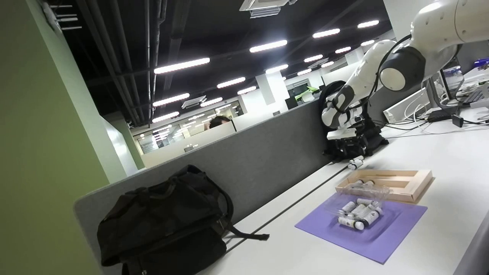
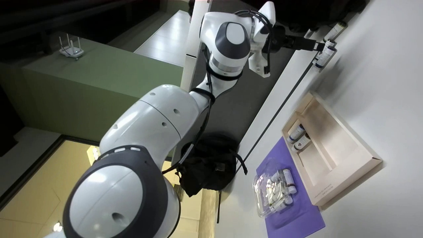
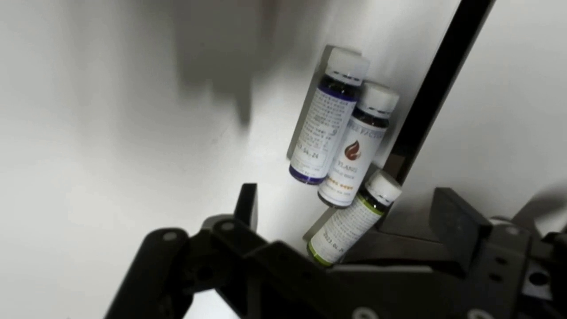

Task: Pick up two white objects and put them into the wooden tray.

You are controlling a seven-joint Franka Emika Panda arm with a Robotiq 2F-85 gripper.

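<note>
"Pincer (image 3: 347,201), spread wide near three white-capped bottles (image 3: 352,155) on the bench (image 3: 88,146), we observe."

"And the wooden tray (image 2: 350,175)?"

"We locate it beside the purple mat (image 2: 297,224), two more bottles (image 2: 301,142) inside."

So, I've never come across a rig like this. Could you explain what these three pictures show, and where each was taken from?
The big white machine is a jointed robot arm, ending in a black, two-fingered end effector for grasping. Two pictures are exterior views, taken from outside the robot; the close-up is taken from its wrist. That close-up shows three white-capped bottles lying on a white table. The fingers stand apart, and nothing is held. In an exterior view, two white-labelled bottles lie in the wooden tray. Beside the tray is a purple mat, with more bottles in or around clear plastic packaging; I can't tell exactly which.
</note>
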